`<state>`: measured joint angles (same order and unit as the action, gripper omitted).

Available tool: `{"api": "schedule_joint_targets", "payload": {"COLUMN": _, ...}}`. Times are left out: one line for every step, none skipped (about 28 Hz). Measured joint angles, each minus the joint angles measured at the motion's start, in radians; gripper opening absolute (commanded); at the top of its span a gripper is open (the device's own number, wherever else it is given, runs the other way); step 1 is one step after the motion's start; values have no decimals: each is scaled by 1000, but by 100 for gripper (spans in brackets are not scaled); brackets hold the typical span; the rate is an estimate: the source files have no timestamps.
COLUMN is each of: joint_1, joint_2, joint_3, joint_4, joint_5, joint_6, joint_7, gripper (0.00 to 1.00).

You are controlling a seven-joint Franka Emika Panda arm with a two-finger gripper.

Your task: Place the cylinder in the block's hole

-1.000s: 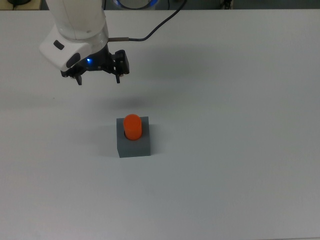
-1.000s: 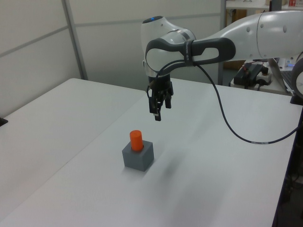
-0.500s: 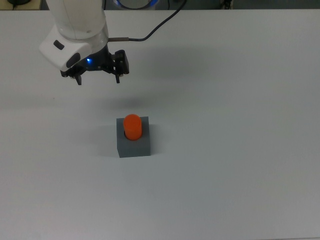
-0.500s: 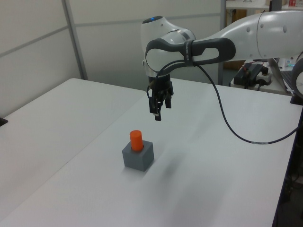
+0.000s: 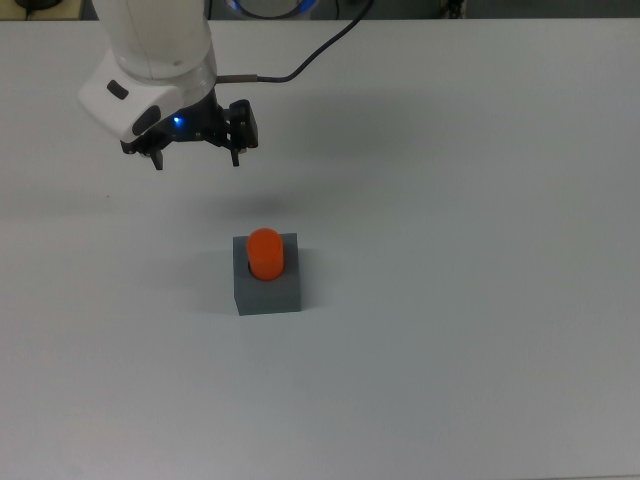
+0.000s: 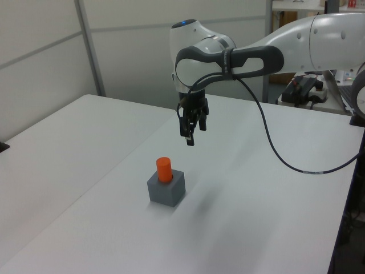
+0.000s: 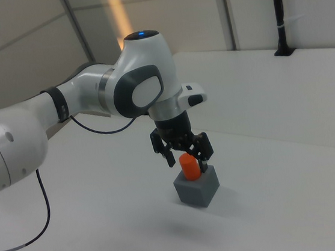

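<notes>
Gripper point(image 5: 197, 158): jaws wide, empty, raised clear. Cylinder point(image 5: 265, 252): seated upright in block point(image 5: 268, 290), below gripper. Risk: descending fingers could tip it.

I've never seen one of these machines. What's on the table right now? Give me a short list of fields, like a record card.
cylinder: orange, upright in the block's hole, top half sticking out
block: grey, on the white table
pincer: open, empty, raised above the table, away from the block
cable: black, hangs from the arm
task state: cylinder looks placed
</notes>
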<state>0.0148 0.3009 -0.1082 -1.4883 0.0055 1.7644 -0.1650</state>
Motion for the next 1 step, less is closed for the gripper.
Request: {"api": "schedule_joint_targets", "payload": {"joint_1": 0, "joint_2": 0, "joint_3": 0, "joint_4": 0, "joint_5": 0, "joint_6": 0, "joint_7": 0, "gripper": 100}}
